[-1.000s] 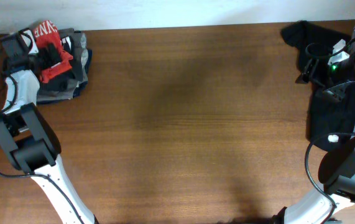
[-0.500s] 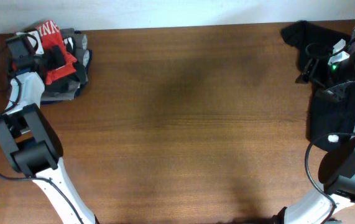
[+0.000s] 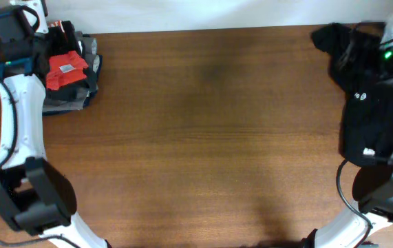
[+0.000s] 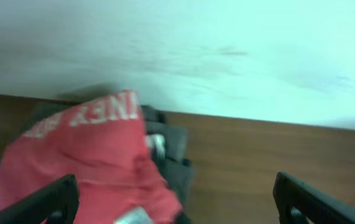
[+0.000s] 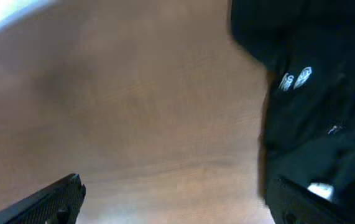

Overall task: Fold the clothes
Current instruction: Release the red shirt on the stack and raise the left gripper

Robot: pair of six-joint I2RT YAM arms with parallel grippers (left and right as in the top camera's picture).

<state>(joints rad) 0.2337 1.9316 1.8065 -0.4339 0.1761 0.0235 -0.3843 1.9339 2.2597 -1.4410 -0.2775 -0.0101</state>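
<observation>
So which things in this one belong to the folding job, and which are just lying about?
Part of the job:
- red-orange T-shirt with white lettering, lying compact on top of the pile at the table's far left corner

Just lying about:
- grey garments stacked under the T-shirt
- black garment spread along the table's right edge

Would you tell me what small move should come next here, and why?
Probably raise the open right gripper further, clear of the black garment. The red T-shirt already lies compact on the grey stack, and the left gripper is open, holding nothing.
</observation>
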